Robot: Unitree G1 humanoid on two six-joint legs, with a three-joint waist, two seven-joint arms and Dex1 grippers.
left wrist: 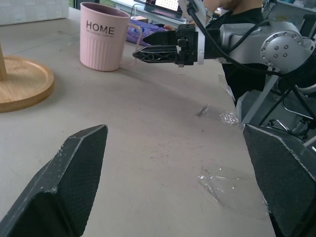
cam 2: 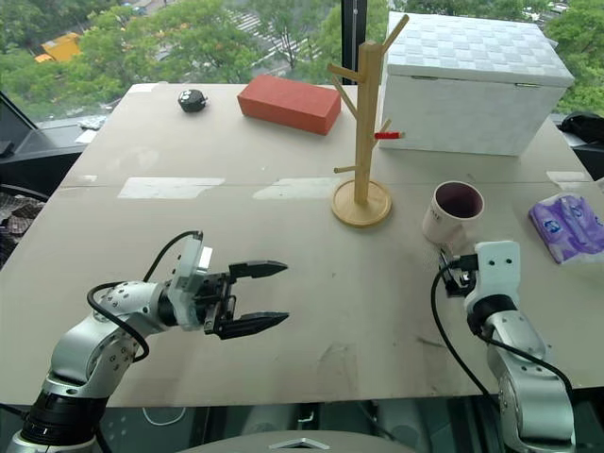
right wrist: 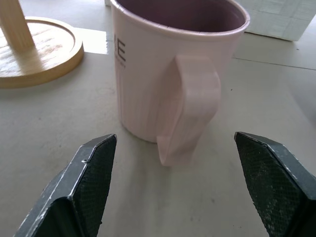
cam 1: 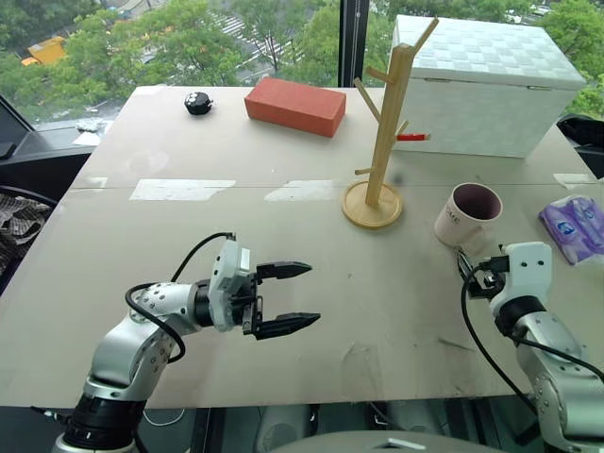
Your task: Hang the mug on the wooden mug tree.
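Nearest, the left gripper (cam 1: 300, 298) hovers over the table (cam 1: 283, 245), fingers spread wide, pointing right, holding nothing. Further right and farther back stands the mug tree (cam 1: 387, 132), upright on its disc base. Just right of it sits the mug (cam 1: 466, 213), upright, handle facing the right gripper (right wrist: 173, 190), whose fingers gape wide just short of it.

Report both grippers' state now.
Left gripper: open, empty, over the table.
Right gripper: open, empty, fingers either side of the mug handle, not touching.
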